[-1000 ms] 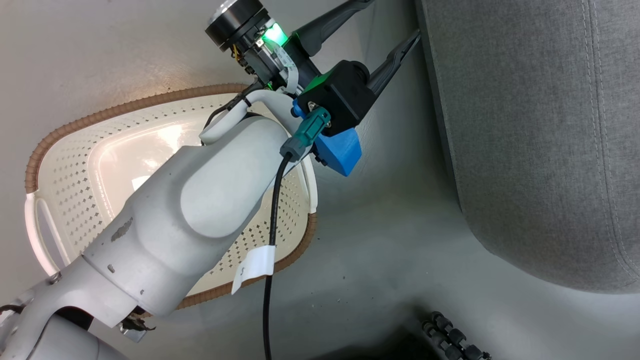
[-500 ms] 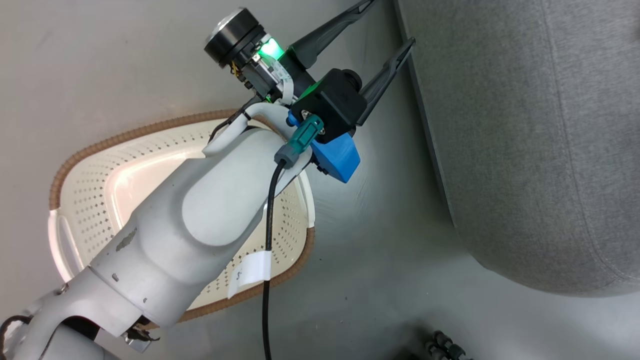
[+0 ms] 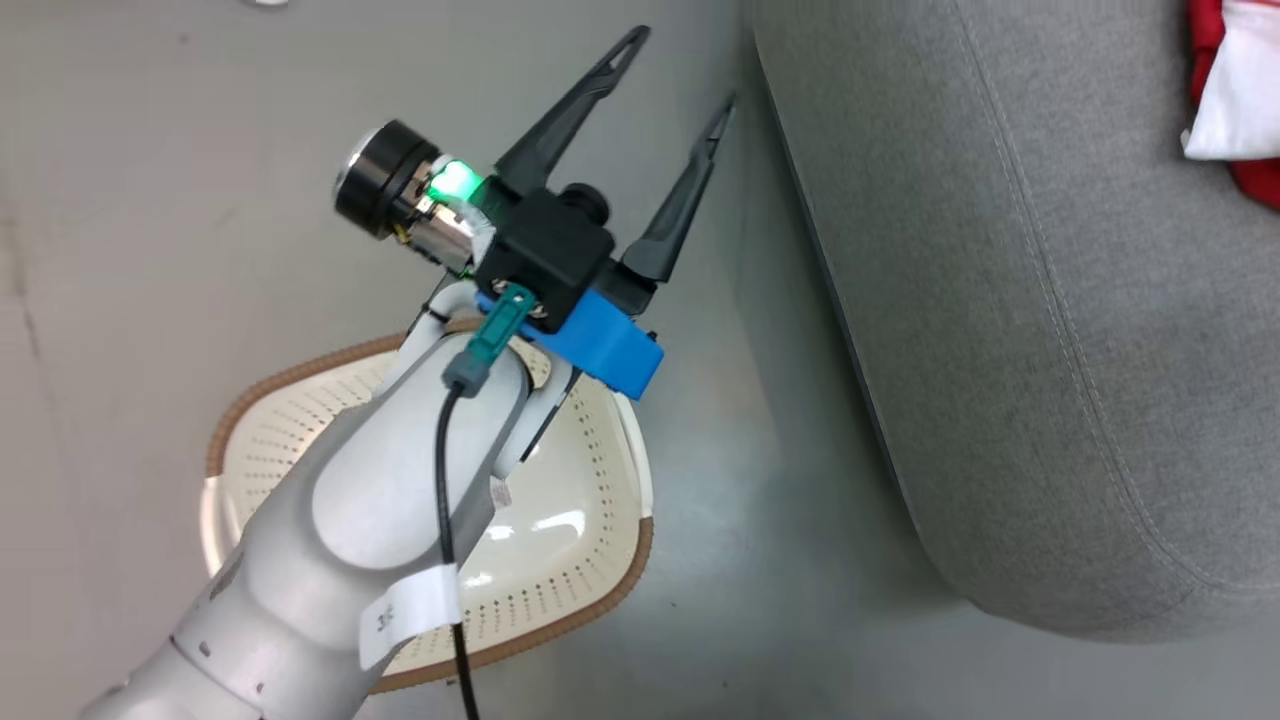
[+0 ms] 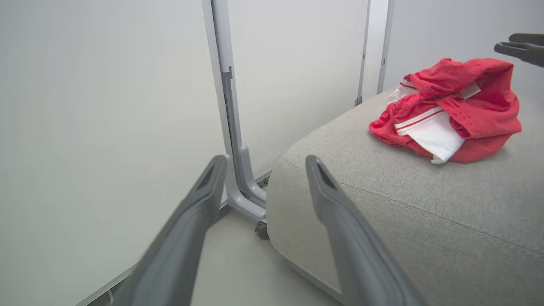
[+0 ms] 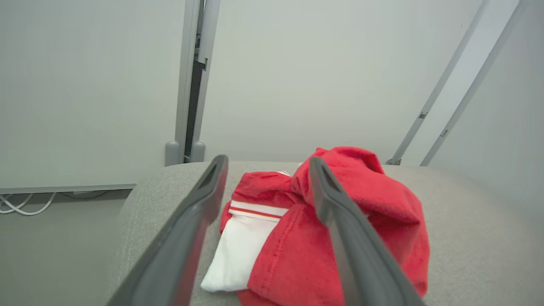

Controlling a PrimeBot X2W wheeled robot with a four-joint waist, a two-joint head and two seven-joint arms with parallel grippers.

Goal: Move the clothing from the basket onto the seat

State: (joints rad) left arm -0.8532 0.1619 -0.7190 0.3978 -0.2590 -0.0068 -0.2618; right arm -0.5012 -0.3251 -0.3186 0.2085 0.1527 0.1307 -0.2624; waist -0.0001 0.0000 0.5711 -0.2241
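The red clothing point(image 4: 459, 102) with its white panels lies bunched on the grey seat point(image 4: 403, 204); in the head view it shows as a red and white edge point(image 3: 1235, 100) at the top right corner, on the seat point(image 3: 1050, 300). The cream basket point(image 3: 590, 470) stands on the floor left of the seat, and what shows of its floor is bare. My left gripper point(image 3: 680, 68) hangs open over the floor past the basket's far end, beside the seat's edge, holding nothing point(image 4: 265, 160). My right gripper point(image 5: 268, 160) is open just above the clothing point(image 5: 382, 212), not touching it.
Pale wall panels with a metal post point(image 4: 231, 127) on a caster stand behind the seat's corner. White cables point(image 5: 17, 204) lie on the floor by the wall. Grey floor point(image 3: 150, 200) stretches left of the basket. The right gripper's fingertips point(image 4: 520, 46) show above the clothing.
The head camera has shifted, so the basket sits lower and smaller and the clothing has come into view. My left gripper, still open, now points more steeply up the view.
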